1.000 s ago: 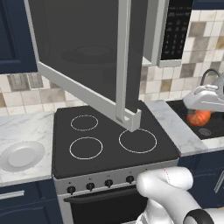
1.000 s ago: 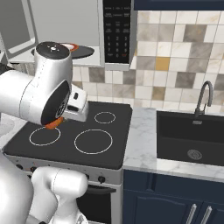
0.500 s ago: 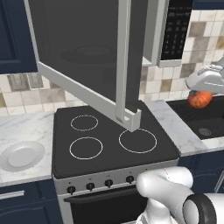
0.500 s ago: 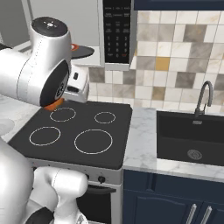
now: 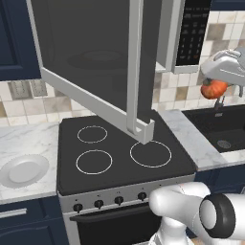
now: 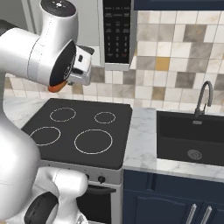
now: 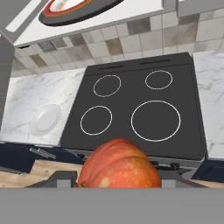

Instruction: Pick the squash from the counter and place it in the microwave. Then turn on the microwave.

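Your gripper (image 5: 216,82) is pinching the squash (image 5: 214,88). You can tell because the squash hangs in the air, tucked right under the hand, with nothing else under it to hold it up. In the hand view the squash (image 7: 119,166) sits big and orange at the bottom, between the finger parts.

Use the microwave (image 5: 143,38) as your landmark. Its door (image 5: 103,76) is swung wide open and sticks out over the stovetop (image 5: 122,150). The door is open so the squash can go inside. In the left base view the squash is held to the right of the microwave, a bit lower than its keypad (image 5: 191,31). In the right base view a sliver of the squash (image 6: 55,87) peeks out under the arm, to the left of the keypad and below it.

You hold it high, near the height of the microwave's floor, probably so it can slide in sideways without bumping the edge. In the hand view the round turntable (image 7: 78,6) inside the microwave shows at the top. That is likely where the squash should land.

The plate (image 5: 23,171) lies on the counter (image 5: 26,143), down and to the left of the microwave, well apart from the squash.
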### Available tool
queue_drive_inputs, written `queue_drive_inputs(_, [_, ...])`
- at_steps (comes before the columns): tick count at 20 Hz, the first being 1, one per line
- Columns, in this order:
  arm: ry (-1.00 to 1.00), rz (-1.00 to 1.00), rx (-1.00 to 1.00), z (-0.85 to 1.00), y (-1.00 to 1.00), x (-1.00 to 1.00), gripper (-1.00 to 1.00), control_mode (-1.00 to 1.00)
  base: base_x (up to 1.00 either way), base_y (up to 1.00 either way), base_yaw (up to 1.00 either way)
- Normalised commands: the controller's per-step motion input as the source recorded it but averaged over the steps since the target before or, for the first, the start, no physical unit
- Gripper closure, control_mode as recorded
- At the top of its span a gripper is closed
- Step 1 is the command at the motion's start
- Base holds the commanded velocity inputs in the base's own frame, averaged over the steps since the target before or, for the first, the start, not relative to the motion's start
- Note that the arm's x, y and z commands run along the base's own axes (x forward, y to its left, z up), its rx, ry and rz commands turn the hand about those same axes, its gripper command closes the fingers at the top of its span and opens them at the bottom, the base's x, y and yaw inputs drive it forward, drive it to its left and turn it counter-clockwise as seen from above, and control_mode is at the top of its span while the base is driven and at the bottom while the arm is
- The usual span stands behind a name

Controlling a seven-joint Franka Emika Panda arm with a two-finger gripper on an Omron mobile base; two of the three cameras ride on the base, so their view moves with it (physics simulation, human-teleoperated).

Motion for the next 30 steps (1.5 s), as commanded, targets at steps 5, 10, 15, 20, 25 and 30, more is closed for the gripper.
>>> queue_drive_inputs(5, [-0.03, 0.00, 0.01, 0.37, 0.05, 0.33, 1.00, -1.00, 0.00, 0.00, 0.00])
queue_drive_inputs(10, [-0.05, 0.00, 0.00, 0.23, 0.19, 0.17, 1.00, -1.00, 0.00, 0.00, 0.00])
queue_drive_inputs(15, [-0.11, 0.00, 0.00, 0.00, 0.22, 0.02, 1.00, -1.00, 0.00, 0.00, 0.00])
queue_drive_inputs(20, [-0.24, 0.00, 0.00, -0.01, 0.25, 0.00, 1.00, -1.00, 0.00, 0.00, 0.00])
queue_drive_inputs(25, [-0.29, 0.00, 0.00, -0.01, 0.26, 0.00, 1.00, -1.00, 0.00, 0.00, 0.00])
queue_drive_inputs(30, [-0.21, 0.00, 0.00, -0.04, 0.21, 0.24, 1.00, -1.00, 0.00, 0.00, 0.00])
